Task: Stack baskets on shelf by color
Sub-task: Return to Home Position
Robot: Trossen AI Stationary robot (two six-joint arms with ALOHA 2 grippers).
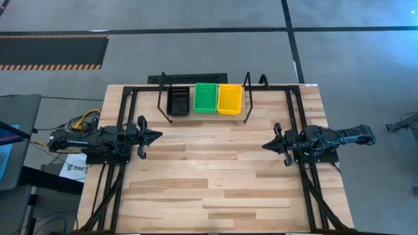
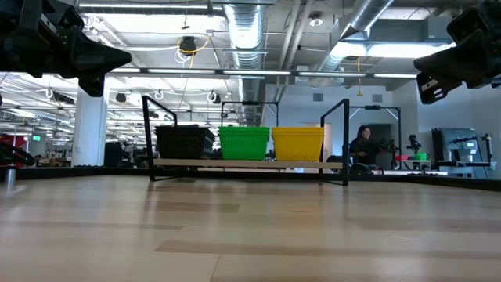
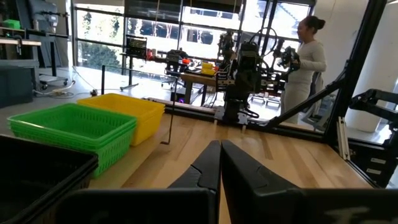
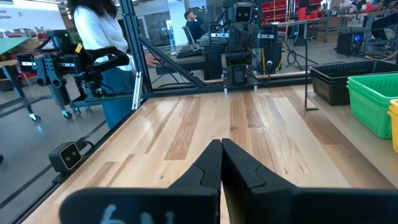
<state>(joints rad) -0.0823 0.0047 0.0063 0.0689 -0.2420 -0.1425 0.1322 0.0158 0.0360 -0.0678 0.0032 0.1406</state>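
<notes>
The shelf (image 1: 239, 115), a light plank between black wire uprights, stands at the middle of the table's far edge. On it, side by side, sit black baskets (image 1: 177, 102) on the left, green baskets (image 1: 205, 97) in the middle and yellow baskets (image 1: 229, 98) on the right. The low view shows the black (image 2: 185, 142), green (image 2: 243, 143) and yellow (image 2: 297, 144) baskets resting on the plank (image 2: 250, 164). My left gripper (image 1: 157, 136) is shut and hovers level at the table's left side. My right gripper (image 1: 265, 145) is shut at the right side. Both hold nothing.
Black frame rails (image 1: 124, 117) run along both sides of the table. The bare wooden tabletop (image 1: 209, 176) spreads between the arms and toward the near edge. A person (image 3: 308, 62) stands beyond the table's right side, and another person (image 4: 102, 56) beyond its left.
</notes>
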